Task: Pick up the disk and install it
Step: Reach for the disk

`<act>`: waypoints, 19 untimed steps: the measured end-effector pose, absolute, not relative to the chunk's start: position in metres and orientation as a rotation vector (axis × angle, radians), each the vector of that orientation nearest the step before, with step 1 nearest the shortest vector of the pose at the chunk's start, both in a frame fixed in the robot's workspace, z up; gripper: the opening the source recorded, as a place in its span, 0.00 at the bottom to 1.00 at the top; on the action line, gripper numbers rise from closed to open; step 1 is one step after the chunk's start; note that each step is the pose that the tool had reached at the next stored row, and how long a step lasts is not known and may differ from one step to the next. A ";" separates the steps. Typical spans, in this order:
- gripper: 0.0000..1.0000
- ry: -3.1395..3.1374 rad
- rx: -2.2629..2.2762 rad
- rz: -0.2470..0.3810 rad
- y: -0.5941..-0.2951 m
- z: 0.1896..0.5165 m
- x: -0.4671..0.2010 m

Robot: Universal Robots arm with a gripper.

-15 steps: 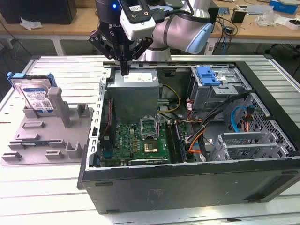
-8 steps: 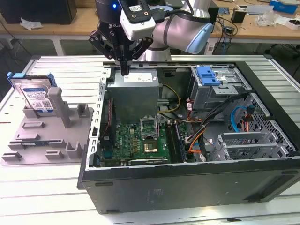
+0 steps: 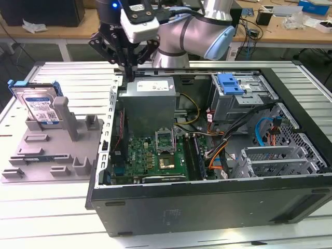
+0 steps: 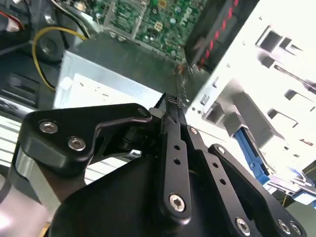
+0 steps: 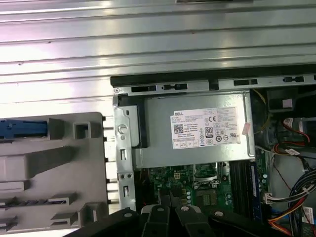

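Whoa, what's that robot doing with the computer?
The robot arm is meant to put the disk into the open computer case. Right now the disk stands in its grey holder at the exterior view's left, untouched. The robot's hand is shut, holding nothing, and hangs over a corner of the case by the grey power-supply box.

Disk (image 3: 41,108) stood in fixture (image 3: 46,155), at exterior view's left of open case (image 3: 207,207). Power supply (image 3: 150,101) sat in case, behind motherboard (image 3: 155,155). Gripper (image 3: 127,69) hung above case's far edge.
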State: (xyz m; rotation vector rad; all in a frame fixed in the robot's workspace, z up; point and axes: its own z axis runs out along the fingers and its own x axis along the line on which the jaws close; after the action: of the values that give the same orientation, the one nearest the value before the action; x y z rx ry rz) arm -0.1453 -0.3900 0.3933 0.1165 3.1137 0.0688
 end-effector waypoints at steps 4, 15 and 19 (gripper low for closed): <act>0.11 3.114 0.116 0.069 -0.381 0.393 -0.158; 0.11 3.114 0.116 0.069 -0.357 0.393 -0.221; 0.11 3.114 0.116 0.069 -0.352 0.392 -0.238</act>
State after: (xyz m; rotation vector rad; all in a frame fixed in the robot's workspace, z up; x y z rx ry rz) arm -0.2381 -0.3519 0.3924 0.1163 3.1137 0.0688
